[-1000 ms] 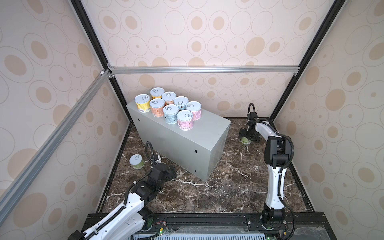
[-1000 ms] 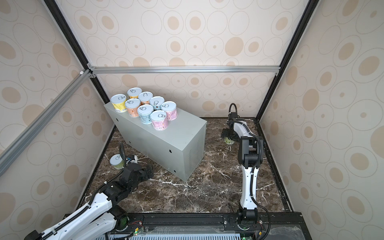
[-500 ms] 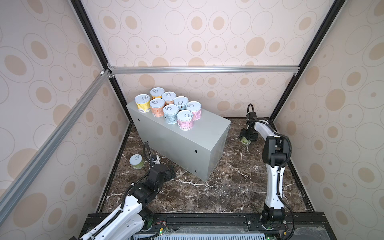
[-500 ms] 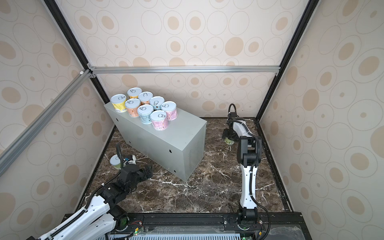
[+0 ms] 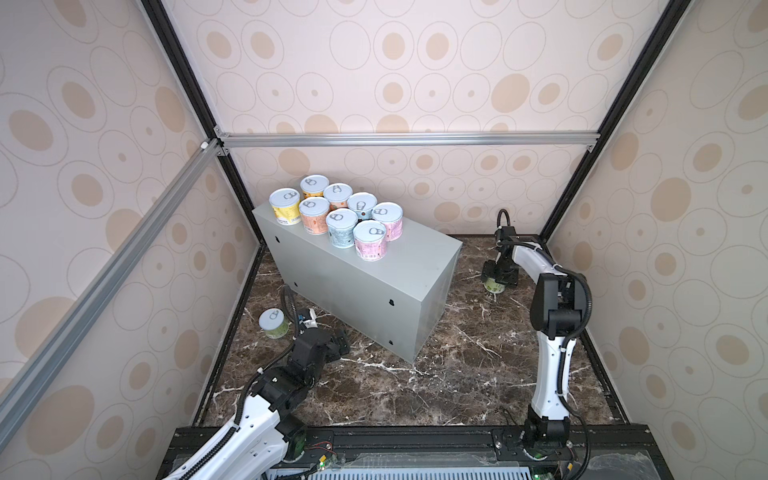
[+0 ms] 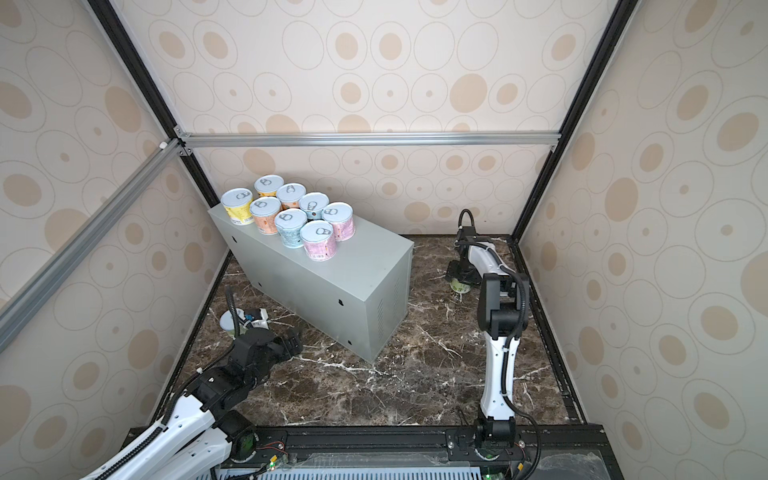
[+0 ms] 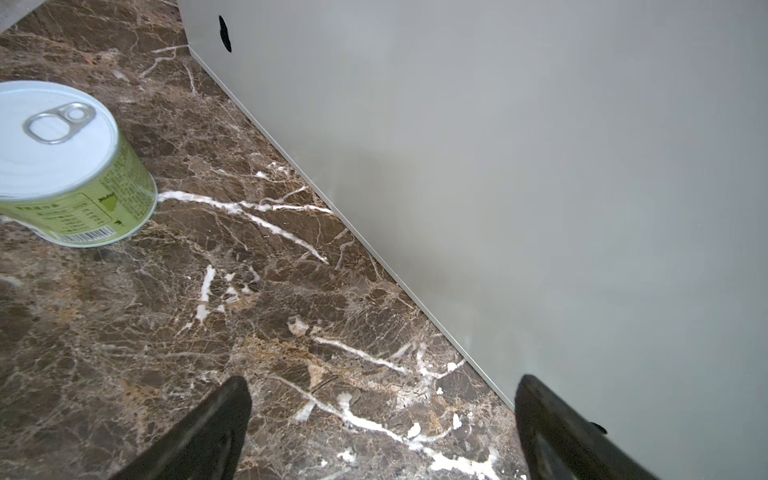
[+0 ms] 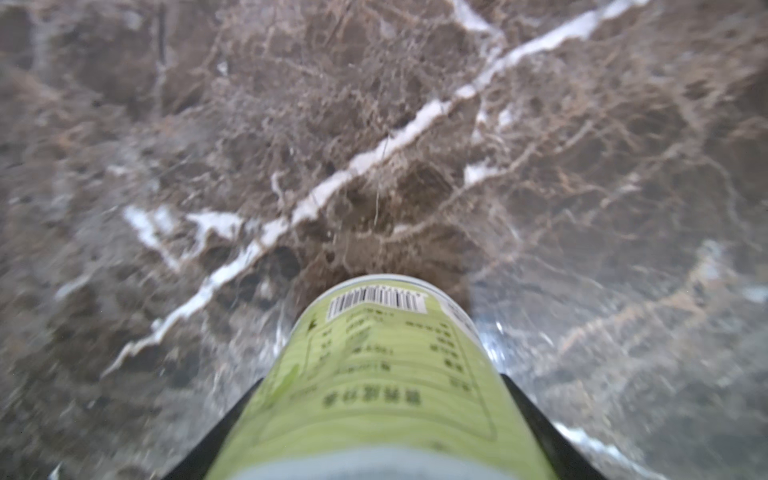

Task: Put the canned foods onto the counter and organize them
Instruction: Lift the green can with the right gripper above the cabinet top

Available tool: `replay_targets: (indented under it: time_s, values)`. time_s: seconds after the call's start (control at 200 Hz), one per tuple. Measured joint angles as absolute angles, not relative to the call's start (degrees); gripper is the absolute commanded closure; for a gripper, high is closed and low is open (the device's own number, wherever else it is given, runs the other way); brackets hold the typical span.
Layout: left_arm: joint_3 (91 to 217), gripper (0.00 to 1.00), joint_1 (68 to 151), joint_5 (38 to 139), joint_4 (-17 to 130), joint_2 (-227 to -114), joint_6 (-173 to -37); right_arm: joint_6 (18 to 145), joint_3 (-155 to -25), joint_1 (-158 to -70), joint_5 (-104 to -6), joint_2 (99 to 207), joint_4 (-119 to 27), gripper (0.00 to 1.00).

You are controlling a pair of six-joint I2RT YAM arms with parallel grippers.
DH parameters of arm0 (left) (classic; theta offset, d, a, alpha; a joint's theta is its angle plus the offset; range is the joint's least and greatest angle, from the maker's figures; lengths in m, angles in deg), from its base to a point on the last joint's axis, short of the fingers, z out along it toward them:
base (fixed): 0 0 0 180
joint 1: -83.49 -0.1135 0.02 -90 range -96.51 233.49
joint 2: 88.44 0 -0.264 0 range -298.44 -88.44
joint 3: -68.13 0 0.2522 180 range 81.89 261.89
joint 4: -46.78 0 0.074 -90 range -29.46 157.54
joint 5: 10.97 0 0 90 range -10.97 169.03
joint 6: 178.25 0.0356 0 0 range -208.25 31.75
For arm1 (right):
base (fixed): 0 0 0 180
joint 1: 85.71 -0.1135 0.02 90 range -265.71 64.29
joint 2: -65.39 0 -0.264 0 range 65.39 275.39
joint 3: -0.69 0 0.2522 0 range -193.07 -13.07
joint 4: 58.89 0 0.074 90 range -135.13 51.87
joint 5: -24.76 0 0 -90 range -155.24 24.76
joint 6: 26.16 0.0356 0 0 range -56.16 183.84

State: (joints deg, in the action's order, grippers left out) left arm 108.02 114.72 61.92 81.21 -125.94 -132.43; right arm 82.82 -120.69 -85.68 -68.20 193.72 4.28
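Note:
The counter (image 5: pixel 374 291) (image 6: pixel 332 282) is a grey metal box standing aslant on the marble floor. Several cans (image 5: pixel 342 227) (image 6: pixel 291 226) stand close together on its far left end. A green can (image 5: pixel 273 323) (image 6: pixel 227 322) (image 7: pixel 70 166) stands upright on the floor left of the box. My left gripper (image 5: pixel 343 338) (image 6: pixel 295 345) (image 7: pixel 382 386) hovers open beside the box's front wall, right of that can and apart from it. At the far right, my right gripper (image 5: pixel 498 274) (image 6: pixel 463 274) (image 8: pixel 379 380) is shut on another green can (image 5: pixel 494 286) (image 6: pixel 459 286) (image 8: pixel 374 353), low at the floor.
Patterned walls with black frame posts close in the floor on three sides. An aluminium rail (image 5: pixel 407 139) crosses the back wall above the cans. The right third of the counter top (image 5: pixel 419 253) is bare. Dark marble floor (image 5: pixel 415 374) spreads in front of the box.
My right gripper's jaws have closed from wide open onto the green can at the far right. The left arm has shifted slightly to the left, its jaws still open.

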Motion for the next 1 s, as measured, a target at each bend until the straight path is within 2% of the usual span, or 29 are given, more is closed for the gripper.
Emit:
replay_targets:
  time_s: [0.36, 1.0]
  values:
    - [113.9, 0.01, 114.7, 60.0, 84.2, -123.7, -128.7, 83.1, -112.6, -85.7, -64.5, 175.3, 2.8, 0.47]
    - [120.8, 0.01, 114.7, 55.8, 91.9, -115.8, -123.3, 83.5, -109.4, -89.5, -53.9, 147.3, 7.7, 0.49]
